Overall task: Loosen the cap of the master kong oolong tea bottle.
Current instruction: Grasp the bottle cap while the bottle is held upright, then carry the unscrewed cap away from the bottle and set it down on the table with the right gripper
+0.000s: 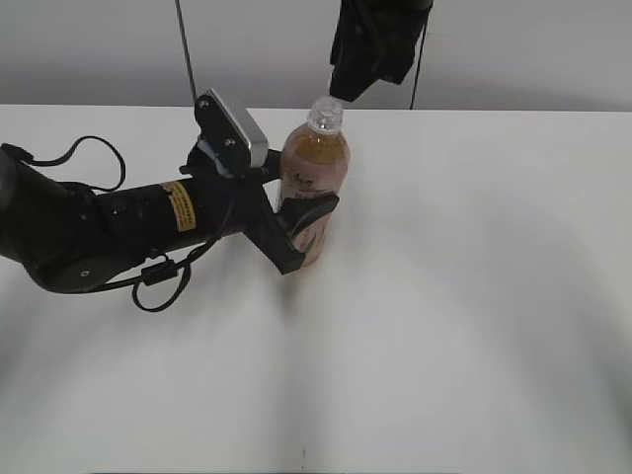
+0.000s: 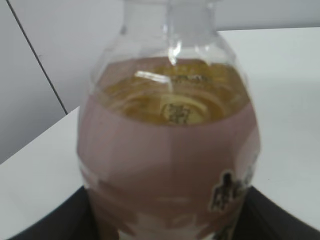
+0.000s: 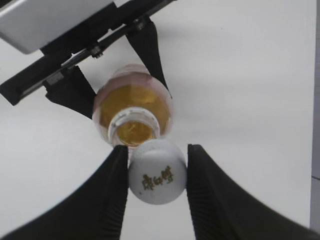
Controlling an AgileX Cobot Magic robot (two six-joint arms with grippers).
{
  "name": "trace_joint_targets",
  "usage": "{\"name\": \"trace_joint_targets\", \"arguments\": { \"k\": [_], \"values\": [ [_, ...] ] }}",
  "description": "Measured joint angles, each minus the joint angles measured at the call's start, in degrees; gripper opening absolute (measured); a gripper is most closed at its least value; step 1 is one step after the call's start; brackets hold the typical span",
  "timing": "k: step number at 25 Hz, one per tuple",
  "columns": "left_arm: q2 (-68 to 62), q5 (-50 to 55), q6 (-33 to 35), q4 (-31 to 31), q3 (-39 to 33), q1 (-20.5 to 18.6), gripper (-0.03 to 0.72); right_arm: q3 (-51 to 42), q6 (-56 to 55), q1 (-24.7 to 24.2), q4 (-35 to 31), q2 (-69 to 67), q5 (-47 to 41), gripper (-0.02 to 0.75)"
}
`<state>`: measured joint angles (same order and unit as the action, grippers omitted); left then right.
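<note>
Right fingers (image 3: 156, 192) pinch the removed cap (image 3: 157, 172); left fingers (image 1: 296, 229) clamp the open bottle (image 1: 314, 173).

A big white table (image 1: 474, 326) fills most of the scene, from the near edge to the far side. Behind it, at the far side, stands a plain light grey wall (image 1: 513, 49). A thin dark line (image 1: 185, 49) runs down the wall on the far left. Soft grey shadows lie on the table.
</note>
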<state>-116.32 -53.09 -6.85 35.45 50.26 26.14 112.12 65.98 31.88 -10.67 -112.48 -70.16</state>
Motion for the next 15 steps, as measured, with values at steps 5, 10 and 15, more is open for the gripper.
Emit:
{"name": "trace_joint_targets", "arguments": {
  "k": [5, 10, 15],
  "values": [
    [0.0, 0.0, 0.0, 0.0, 0.0, 0.0, 0.398, 0.0, -12.1, -1.3, 1.9, 0.5, 0.0, 0.273],
    [0.0, 0.0, 0.0, 0.0, 0.0, 0.0, 0.398, -0.2, -35.8, -5.7, 3.8, 0.5, 0.0, 0.273],
    [0.0, -1.0, -1.7, -1.0, 0.0, 0.0, 0.398, -5.2, -48.0, -9.4, 5.0, 0.6, 0.1, 0.273]
  ]
}}
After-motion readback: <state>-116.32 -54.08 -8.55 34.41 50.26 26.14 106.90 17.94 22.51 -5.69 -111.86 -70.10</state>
